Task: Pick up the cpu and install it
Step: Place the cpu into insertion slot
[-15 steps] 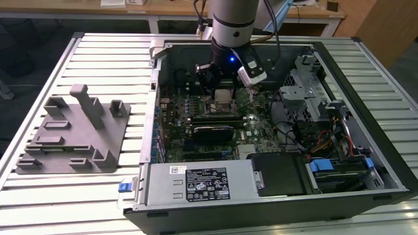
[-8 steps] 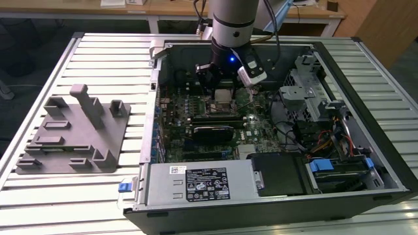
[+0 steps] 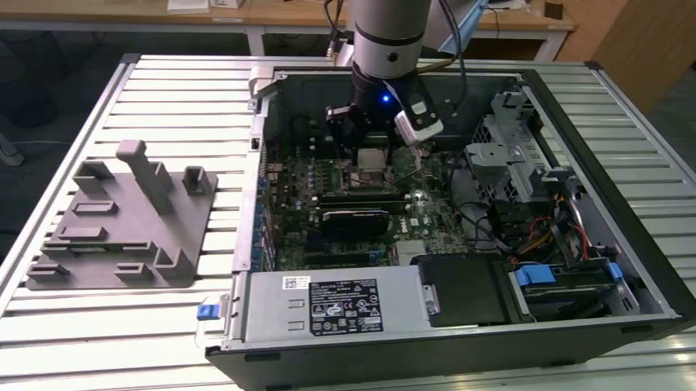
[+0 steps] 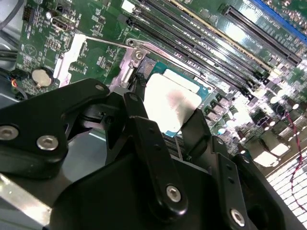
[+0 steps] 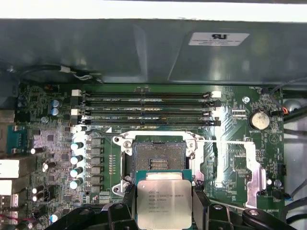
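Silvery metal sits between my fingers (image 4: 138, 115): I have the cpu (image 5: 164, 203) clamped by two opposite edges, its flat top facing up towards my wrist, and my gripper (image 3: 373, 153) hangs inside the open computer case (image 3: 435, 357), over the far part of the motherboard (image 5: 48, 139). In both wrist views the chip is level or close to it and squarely held, with a pad pressed to each side and no gap I can make out. The pick-up half of the job I judge done, since the chip is off any surface and in my grasp, well apart from the grey fixture tray (image 3: 120, 236) lying on the slatted table (image 3: 185, 90) at the exterior view's left. The install half is not done. The socket (image 5: 158, 154) lies bare and open in its metal frame, its dark contact field uncovered, and the chip hovers above it, between memory slots (image 5: 148, 100) on both sides. How high the chip stands above the board I cannot tell, but it is plainly not seated, and I see nothing closed over the socket.
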### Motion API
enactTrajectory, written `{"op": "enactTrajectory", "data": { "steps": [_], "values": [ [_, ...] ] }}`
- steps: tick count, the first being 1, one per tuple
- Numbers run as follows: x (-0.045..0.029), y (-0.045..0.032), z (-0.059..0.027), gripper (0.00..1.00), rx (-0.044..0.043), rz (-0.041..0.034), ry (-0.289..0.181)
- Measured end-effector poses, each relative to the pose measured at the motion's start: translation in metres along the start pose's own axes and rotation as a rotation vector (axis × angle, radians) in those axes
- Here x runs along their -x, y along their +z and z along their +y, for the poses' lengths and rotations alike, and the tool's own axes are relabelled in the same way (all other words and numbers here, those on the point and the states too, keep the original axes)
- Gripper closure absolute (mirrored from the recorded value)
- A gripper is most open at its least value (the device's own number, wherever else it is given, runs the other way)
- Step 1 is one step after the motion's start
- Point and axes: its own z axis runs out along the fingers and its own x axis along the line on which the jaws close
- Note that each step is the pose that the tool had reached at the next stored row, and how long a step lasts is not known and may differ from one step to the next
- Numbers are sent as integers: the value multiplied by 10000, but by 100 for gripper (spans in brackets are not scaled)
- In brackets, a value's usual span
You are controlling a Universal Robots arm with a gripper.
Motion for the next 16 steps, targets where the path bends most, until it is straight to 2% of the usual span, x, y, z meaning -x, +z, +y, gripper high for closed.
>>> {"op": "enactTrajectory", "data": {
  "steps": [16],
  "values": [
    [0,5,0,45,-31,-155,2895]
  ]
}}
